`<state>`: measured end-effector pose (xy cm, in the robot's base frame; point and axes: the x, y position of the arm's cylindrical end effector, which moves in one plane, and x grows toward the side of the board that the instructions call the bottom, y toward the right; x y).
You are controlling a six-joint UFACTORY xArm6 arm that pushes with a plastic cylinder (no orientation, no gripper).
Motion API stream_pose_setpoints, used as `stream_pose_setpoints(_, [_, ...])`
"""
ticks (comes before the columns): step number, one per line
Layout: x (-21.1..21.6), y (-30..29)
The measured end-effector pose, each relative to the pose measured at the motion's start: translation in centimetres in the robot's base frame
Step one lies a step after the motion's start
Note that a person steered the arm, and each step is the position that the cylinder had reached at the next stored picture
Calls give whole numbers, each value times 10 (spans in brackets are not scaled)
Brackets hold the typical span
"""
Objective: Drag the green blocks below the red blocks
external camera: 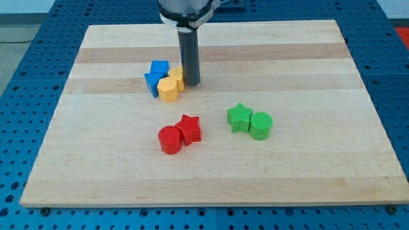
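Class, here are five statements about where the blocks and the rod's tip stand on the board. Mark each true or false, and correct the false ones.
1. The green star touches the green cylinder. True.
2. My tip rests against the red blocks. False: it is beside the yellow blocks, at their right.
3. The green blocks lie to the view's right of the red star and red cylinder. True.
4. The blue blocks sit at the view's bottom. False: they are in the upper half.
5. The green blocks are below the red ones. False: beside them.
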<state>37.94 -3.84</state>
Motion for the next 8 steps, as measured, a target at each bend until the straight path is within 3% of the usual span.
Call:
stream_pose_setpoints(4, [55, 121])
stream_pose_setpoints(5, [84, 119])
stream_pose_setpoints(8, [117, 75])
